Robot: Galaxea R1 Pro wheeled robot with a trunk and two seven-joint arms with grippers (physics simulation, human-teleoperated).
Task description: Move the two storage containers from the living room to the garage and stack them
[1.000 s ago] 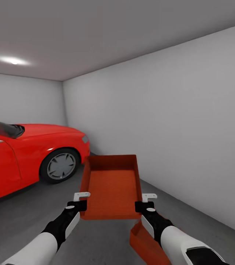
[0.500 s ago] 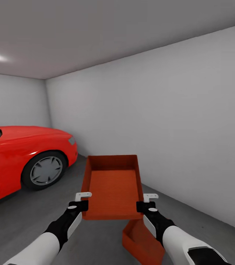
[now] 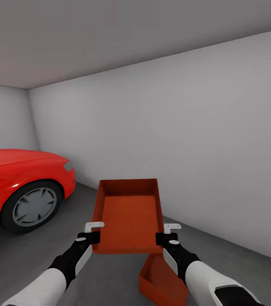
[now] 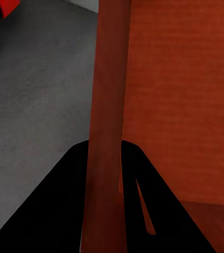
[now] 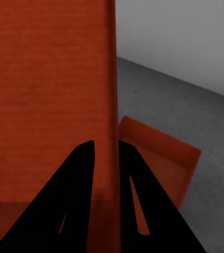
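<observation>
Below, second container [image 3: 159, 282] half hidden by held container [image 3: 129, 214].

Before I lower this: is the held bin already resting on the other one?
No: the held bin hangs in the air above the second bin on the floor.

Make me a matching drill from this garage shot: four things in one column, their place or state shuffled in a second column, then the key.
Things
1. upper container
2. lower container
3. car
4. left gripper

Place or state
A. parked at the head view's left
B. clamped on a side wall of the held bin
C. on the floor, below the right gripper
D. held up between both grippers

Pairs: 1-D, 2-C, 3-A, 4-B
</observation>
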